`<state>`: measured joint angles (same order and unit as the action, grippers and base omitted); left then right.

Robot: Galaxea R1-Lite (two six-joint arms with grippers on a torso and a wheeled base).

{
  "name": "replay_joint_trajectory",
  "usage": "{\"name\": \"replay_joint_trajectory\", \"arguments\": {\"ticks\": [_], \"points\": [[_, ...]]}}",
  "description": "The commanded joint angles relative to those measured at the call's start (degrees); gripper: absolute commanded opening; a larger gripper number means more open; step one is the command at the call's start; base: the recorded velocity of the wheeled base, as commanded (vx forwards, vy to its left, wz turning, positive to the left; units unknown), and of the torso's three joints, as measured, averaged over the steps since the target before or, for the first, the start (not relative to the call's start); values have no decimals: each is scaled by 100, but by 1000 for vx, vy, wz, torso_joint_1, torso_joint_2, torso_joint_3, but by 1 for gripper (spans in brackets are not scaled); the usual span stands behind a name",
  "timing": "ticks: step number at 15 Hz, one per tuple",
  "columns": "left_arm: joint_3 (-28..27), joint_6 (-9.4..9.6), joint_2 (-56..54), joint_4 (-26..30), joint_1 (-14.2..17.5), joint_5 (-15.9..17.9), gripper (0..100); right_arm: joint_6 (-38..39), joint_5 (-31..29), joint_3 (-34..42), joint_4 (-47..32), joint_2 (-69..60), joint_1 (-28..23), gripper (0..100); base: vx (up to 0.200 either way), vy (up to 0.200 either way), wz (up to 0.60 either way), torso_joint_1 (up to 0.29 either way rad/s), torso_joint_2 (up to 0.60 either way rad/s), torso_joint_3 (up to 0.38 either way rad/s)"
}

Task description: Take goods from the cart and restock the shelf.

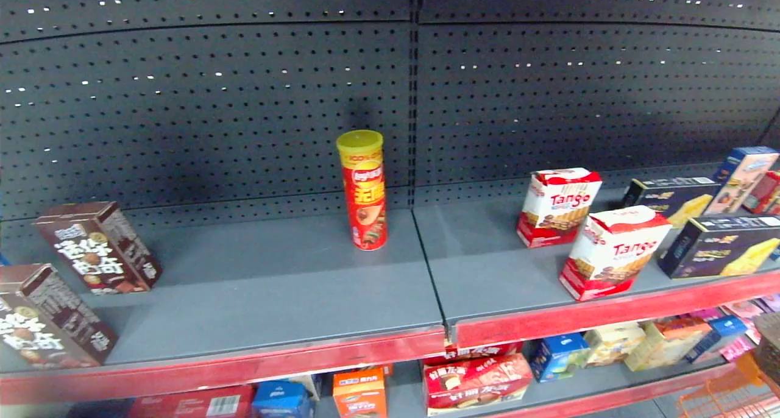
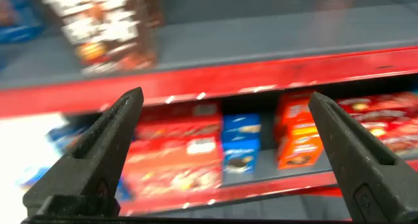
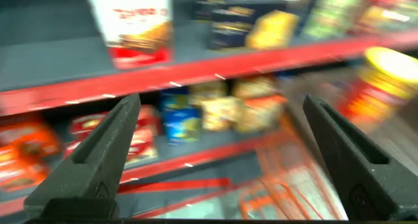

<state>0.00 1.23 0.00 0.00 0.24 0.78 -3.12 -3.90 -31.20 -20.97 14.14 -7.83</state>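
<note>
grey metal shelf (image 1: pixel 274 296) with a red front edge carries one red canister (image 1: pixel 364 189) with a yellow lid, upright at the middle, near the back panel. two brown boxes (image 1: pixel 97 247) stand at its left end, two white-and-red packs (image 1: pixel 612 250) right of centre, dark blue boxes (image 1: pixel 713 244) beyond them. lower shelf (image 1: pixel 407 400) holds mixed goods. orange cart (image 1: pixel 725 396) sits at lower right. left gripper (image 2: pixel 225 98): fingers wide apart, empty, facing the lower shelf. right gripper (image 3: pixel 222 101): likewise apart and empty; a blurred yellow-topped canister (image 3: pixel 385 80) lies beyond it, near the cart's wire.
</note>
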Motion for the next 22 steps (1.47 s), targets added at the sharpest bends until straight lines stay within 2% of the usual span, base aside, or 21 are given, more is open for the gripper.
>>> {"name": "replay_joint_trajectory", "arguments": {"ticks": [1,19,22], "points": [[0,0,0,0,2,1,100,-4,-14,52,-13,-34,53,100,0,0,-600,2,2,2],[0,0,0,0,2,-8,100,110,-102,-106,-4,344,-140,100,0,0,-600,2,2,2],[0,0,0,0,2,-8,100,128,-76,-80,-4,344,-87,100,0,0,0,0,0,0]]}}
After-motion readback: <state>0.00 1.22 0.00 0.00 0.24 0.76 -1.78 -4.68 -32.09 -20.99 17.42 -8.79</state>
